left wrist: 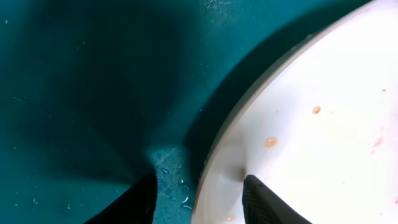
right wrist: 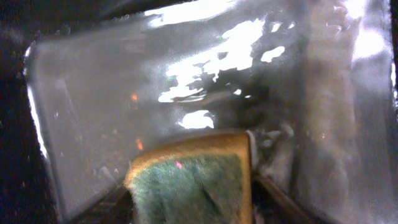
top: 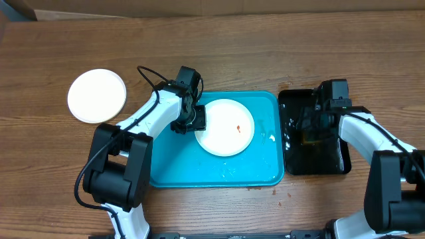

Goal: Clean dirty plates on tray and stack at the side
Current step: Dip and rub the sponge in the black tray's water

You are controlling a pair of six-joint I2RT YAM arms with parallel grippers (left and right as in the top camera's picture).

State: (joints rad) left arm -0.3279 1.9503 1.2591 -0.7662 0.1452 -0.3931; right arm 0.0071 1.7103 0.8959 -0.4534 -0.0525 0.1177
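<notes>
White plate [left wrist: 311,124] rim btwn wide L fingers [left wrist: 267,202] | R fingers [right wrist: 277,202] clamp sponge [right wrist: 186,180], clear on wrist cam

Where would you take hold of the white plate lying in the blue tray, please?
By its left rim, coming from the left. The white plate lies flat in the tray, so only the thin raised edge can be pinched. The left claw straddles it there, one finger over the rim, one outside; the right claw holds the sponge.

Brown wood-grain table [top: 265,53] — evenly lit.
</notes>
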